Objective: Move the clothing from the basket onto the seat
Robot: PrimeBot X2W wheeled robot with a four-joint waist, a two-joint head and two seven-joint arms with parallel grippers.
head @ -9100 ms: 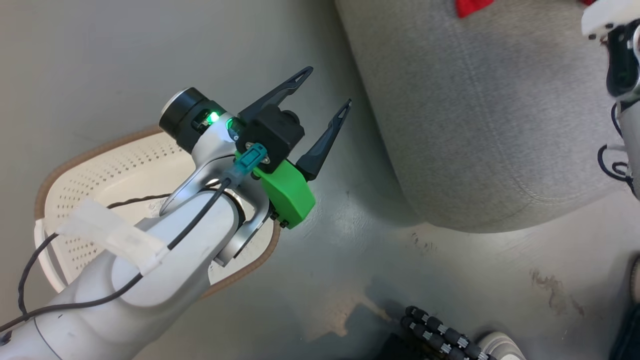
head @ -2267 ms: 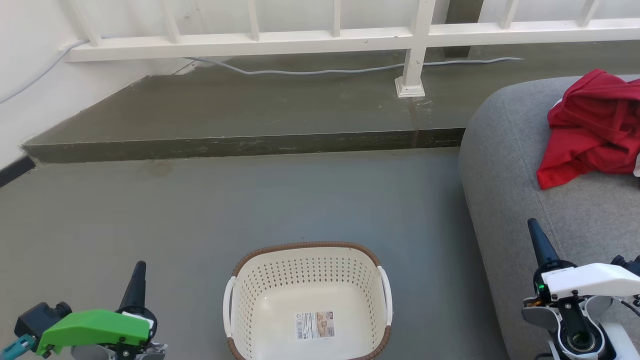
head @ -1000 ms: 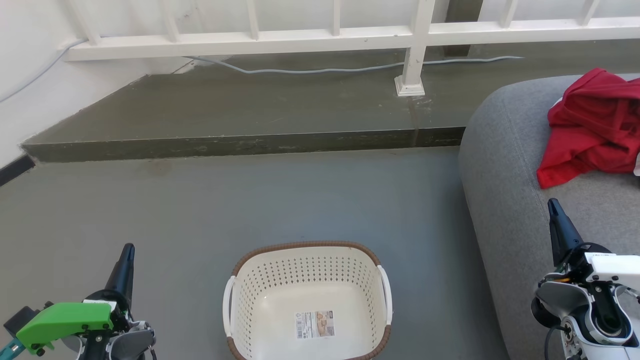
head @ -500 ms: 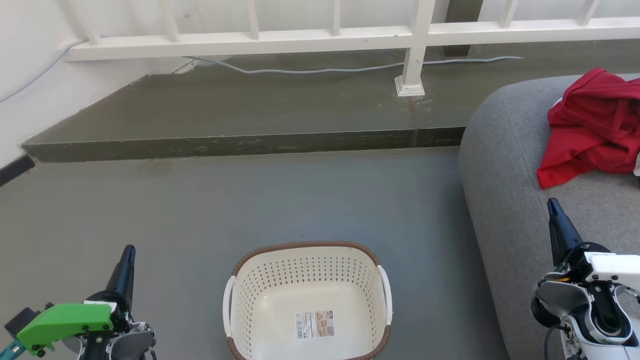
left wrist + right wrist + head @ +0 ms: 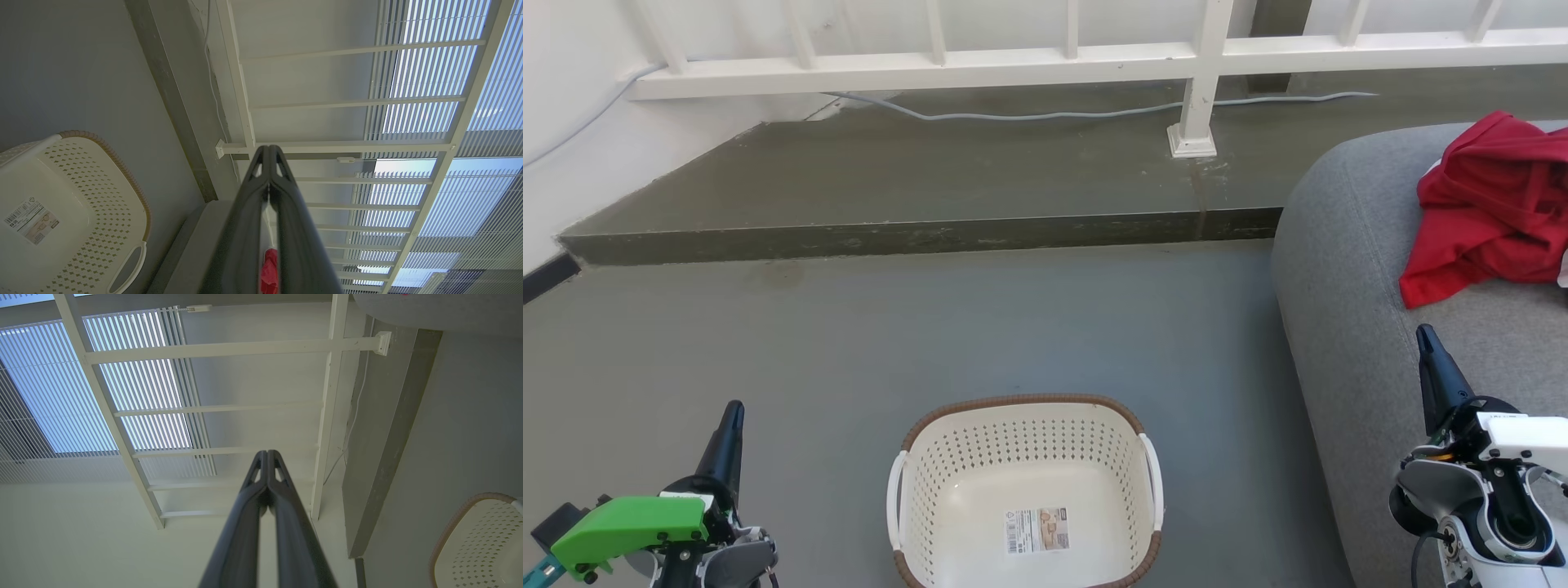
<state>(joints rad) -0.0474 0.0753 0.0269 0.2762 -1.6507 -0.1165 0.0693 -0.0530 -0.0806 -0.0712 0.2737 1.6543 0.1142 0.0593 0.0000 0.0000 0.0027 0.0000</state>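
The clothing (image 5: 1494,204), a crumpled red heap, lies on the seat (image 5: 1347,343), beyond our right gripper and to its right. Going from the left, our left gripper (image 5: 733,411) hangs above the floor (image 5: 915,327) with its fingers pressed together, gripping nothing. The basket (image 5: 1021,401) stands on the floor between our two grippers, a label sticker (image 5: 1037,531) on its bottom. Our right gripper (image 5: 1423,333) is likewise closed and empty, seen against the seat's near side, well short of the clothing.
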